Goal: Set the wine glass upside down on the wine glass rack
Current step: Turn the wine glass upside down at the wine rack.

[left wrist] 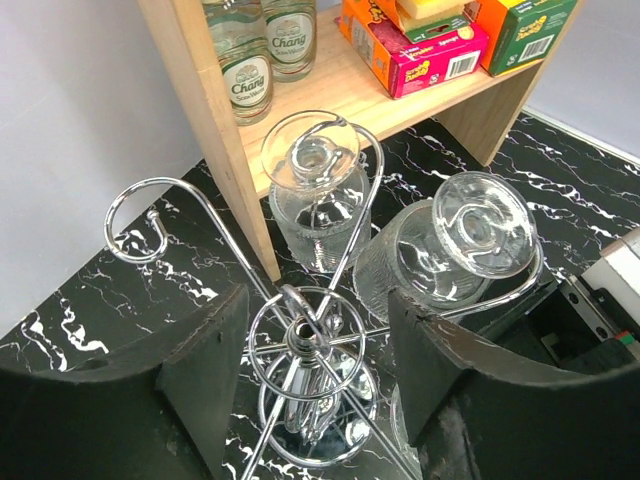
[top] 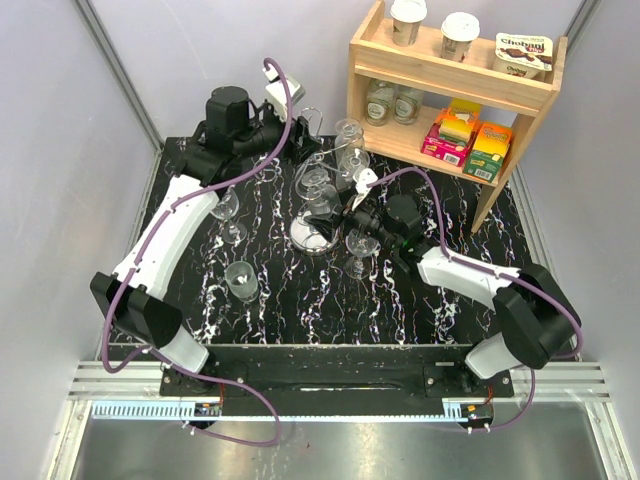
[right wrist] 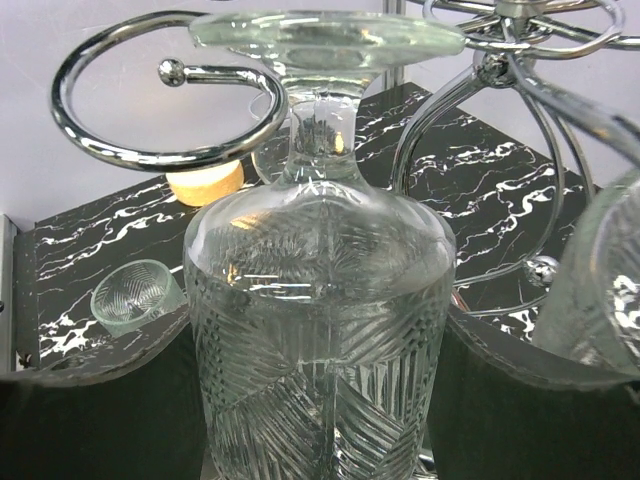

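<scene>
The silver wire wine glass rack (top: 312,236) stands mid-table; its top loop (left wrist: 300,335) shows from above. My right gripper (right wrist: 320,400) is shut on an upside-down wine glass (right wrist: 320,330). The glass's stem sits beside a curled rack arm (right wrist: 150,150), with its foot (right wrist: 325,40) above the curl. The same glass shows in the left wrist view (left wrist: 455,245). A second upside-down glass (left wrist: 315,195) hangs on another arm. My left gripper (left wrist: 315,370) is open above the rack top, one finger on each side, touching nothing.
A wooden shelf unit (top: 450,95) with cups, bottles and boxes stands at the back right, close behind the rack. Loose glasses (top: 358,248) stand on the table left of the rack (top: 228,212) and by the right arm; another stands at the front left (top: 243,281).
</scene>
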